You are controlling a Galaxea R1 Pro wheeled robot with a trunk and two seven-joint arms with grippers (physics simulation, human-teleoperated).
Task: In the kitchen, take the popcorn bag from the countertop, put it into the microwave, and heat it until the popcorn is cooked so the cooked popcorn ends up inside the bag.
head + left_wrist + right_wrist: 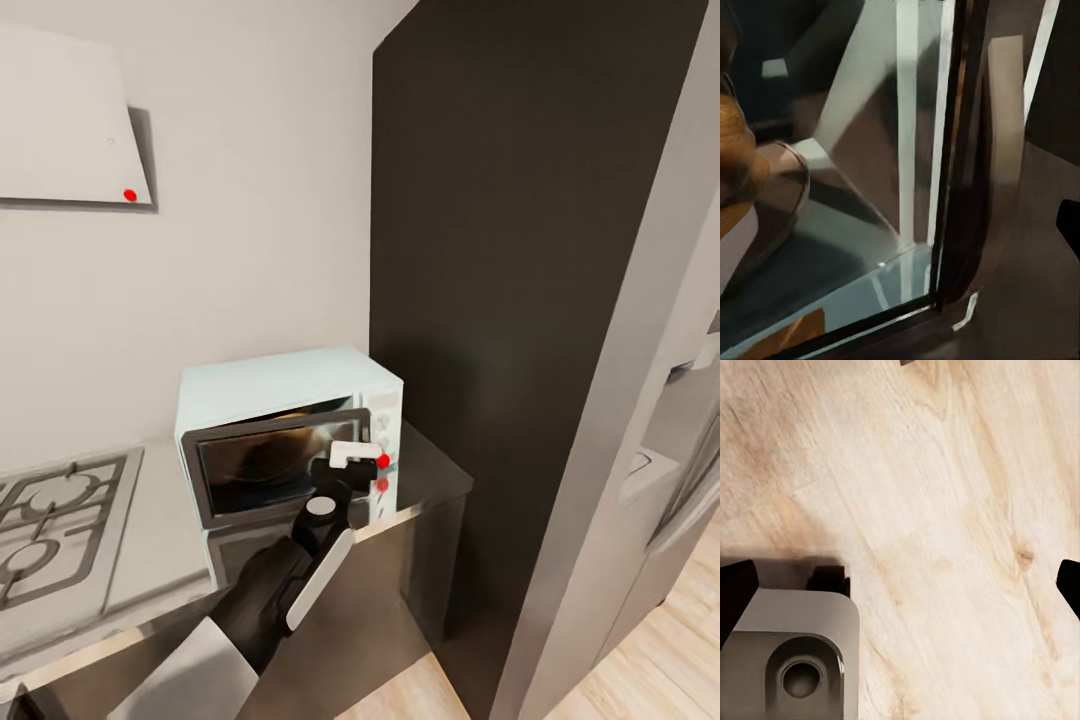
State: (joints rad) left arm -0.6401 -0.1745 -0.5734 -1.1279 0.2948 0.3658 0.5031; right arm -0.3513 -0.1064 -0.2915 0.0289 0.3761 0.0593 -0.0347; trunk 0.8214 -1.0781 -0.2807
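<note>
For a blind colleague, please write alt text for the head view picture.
The left gripper reaches to the right part of the door of a pale mint-blue microwave on a grey countertop, its dark glass door about shut. A gas hob lies to the left, a tall dark cabinet to the right.

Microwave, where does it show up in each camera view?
Head: microwave at centre, on the countertop, beside the dark cabinet.
Left wrist: close up, its glass door and dark frame.
Right wrist: looks down on wood floor.
Shared landmark: the door's frame.
</note>
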